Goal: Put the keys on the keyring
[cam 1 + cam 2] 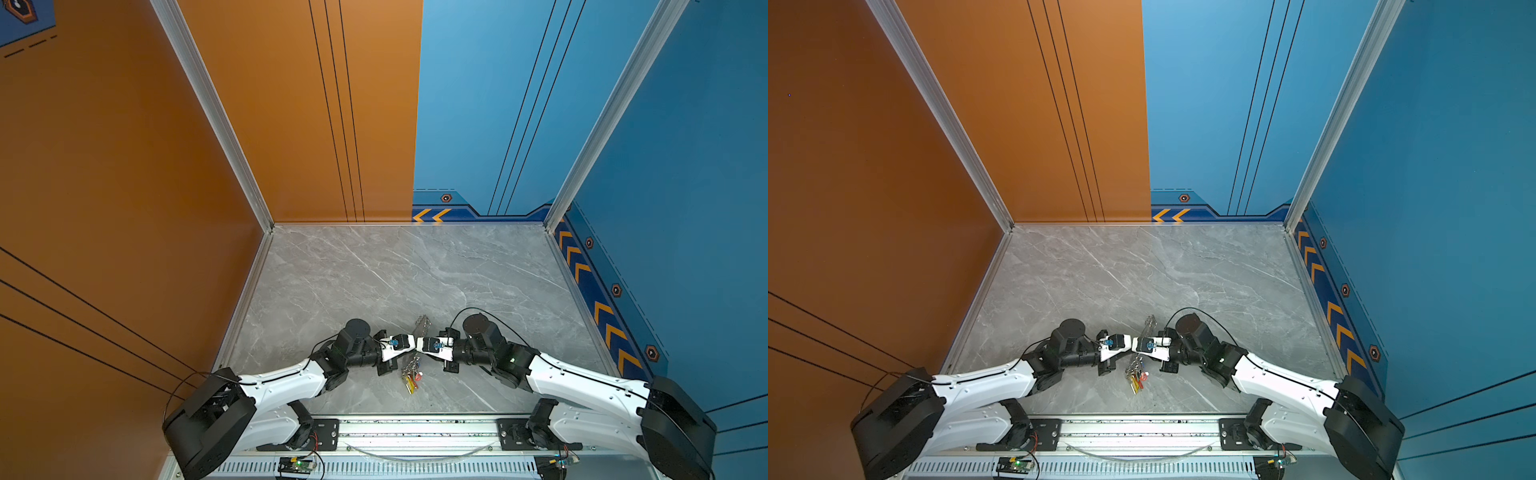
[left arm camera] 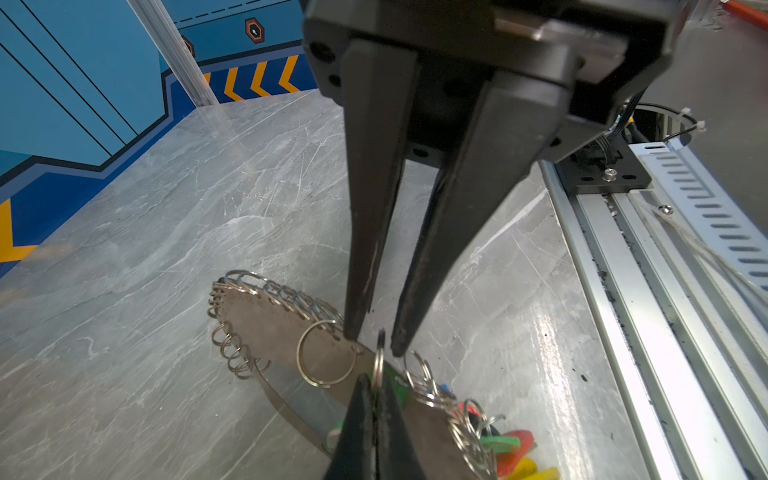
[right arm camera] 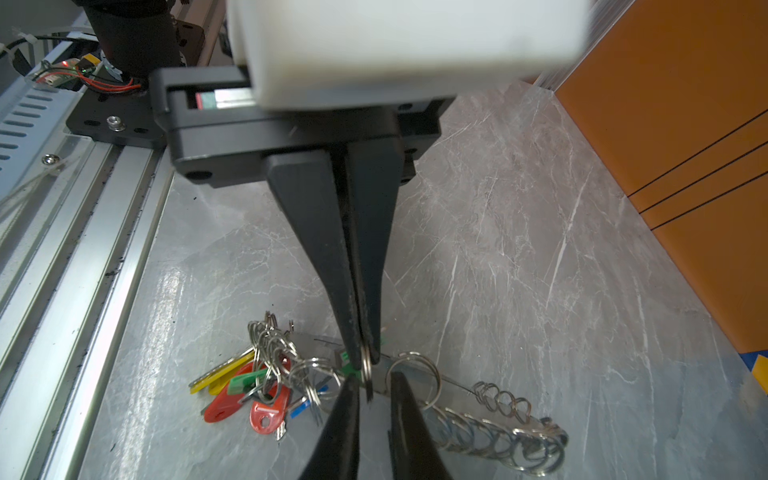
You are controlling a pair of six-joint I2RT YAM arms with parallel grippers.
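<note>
- Silver and thin, a small ring (image 2: 378,365) with a green tag (image 2: 395,388) is pinched edge-on by the fingers of the left gripper (image 3: 365,356), which are pressed together on it. I judge it is held upright so that it can be worked onto the keyring.
- The right gripper (image 2: 376,345) comes from the opposite side with its 2 fingers a little spread, 1 on each side of that ring. Whether they touch it I cannot tell. Probably it is there to steady or guide the ring.
- The keyring (image 2: 266,328), a tan flat loop edged with wire rings, is under both grippers, near the middle of the table (image 1: 374,282) edge where the arms are mounted. A shadow under it suggests that 1 end is raised, but what raises it is not clear.
- A bigger ring (image 2: 326,353) stands on the loop, just beside a right finger.
- The other keys (image 3: 249,395), with red, yellow, green and blue tags, lie bunched at the loop's end nearest that edge, so most seem already threaded.
- The step in hand seems to be threading the green key.
</note>
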